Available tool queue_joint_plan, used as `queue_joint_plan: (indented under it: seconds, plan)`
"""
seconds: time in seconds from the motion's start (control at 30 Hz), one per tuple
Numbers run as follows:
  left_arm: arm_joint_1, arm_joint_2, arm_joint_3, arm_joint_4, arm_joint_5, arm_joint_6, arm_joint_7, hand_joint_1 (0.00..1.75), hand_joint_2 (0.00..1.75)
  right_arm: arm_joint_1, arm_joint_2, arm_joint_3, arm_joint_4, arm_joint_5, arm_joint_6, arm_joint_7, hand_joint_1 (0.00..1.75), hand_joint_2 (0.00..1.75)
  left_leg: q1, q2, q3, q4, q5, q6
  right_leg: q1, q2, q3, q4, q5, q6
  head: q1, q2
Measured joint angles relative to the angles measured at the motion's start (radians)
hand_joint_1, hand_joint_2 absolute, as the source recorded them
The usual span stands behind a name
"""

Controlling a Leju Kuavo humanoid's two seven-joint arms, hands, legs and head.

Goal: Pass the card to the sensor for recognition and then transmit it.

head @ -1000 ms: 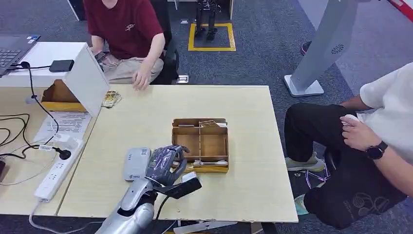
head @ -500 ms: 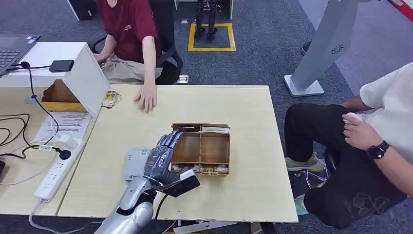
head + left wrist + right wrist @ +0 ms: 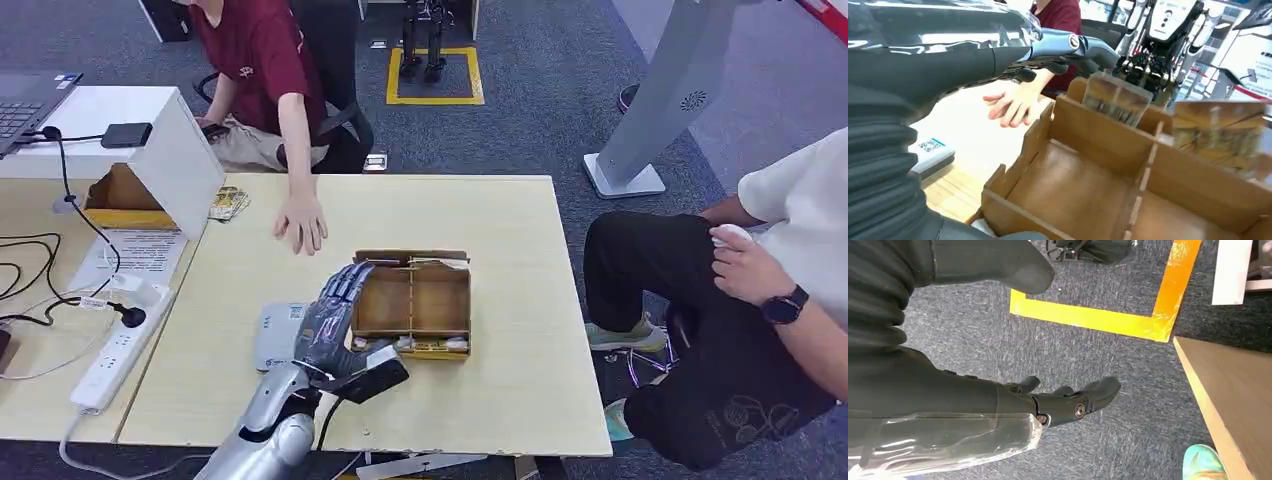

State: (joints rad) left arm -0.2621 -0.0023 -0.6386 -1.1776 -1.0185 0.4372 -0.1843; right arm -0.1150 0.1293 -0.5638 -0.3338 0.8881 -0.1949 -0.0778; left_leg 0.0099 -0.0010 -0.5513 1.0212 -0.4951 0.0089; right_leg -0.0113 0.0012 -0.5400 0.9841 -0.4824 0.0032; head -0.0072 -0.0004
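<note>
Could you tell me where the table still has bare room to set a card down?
Bare: between the wooden box and the table's right edge. Crowded: around the sensor, left hand and person's hand.

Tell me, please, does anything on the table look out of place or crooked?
The wooden box sits slightly askew to the table edge, with the left hand at its left side. Cards lie loose beside the white stand, and a person's hand rests flat on the table.

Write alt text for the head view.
The robot's left hand, fingers spread, reaches over the left edge of a wooden divided box on a light table, beside a grey card reader. A person's hand rests flat on the table beyond it.
</note>
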Motion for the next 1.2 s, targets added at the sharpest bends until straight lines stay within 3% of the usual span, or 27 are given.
queue_joint_plan:
  seconds: [0.73,1.2]
  plan:
    - [0.012,0.002,0.031,-0.047,0.004,0.036,-0.010,0.00,1.75,0.001,0.000,0.021,0.000,-0.013,-0.003,-0.003,0.00,1.75,0.000,0.000,0.000,0.000,0.000,0.000,0.000,0.000,0.000,0.000,0.000,0.000,0.000,0.000]
    - [0.010,0.019,0.072,-0.132,0.010,0.056,-0.001,0.00,1.75,0.007,0.000,0.025,0.000,-0.023,-0.006,-0.001,0.00,1.75,0.000,0.000,0.000,0.000,0.000,0.000,0.000,0.000,-0.001,0.001,0.000,0.000,0.000,0.000]
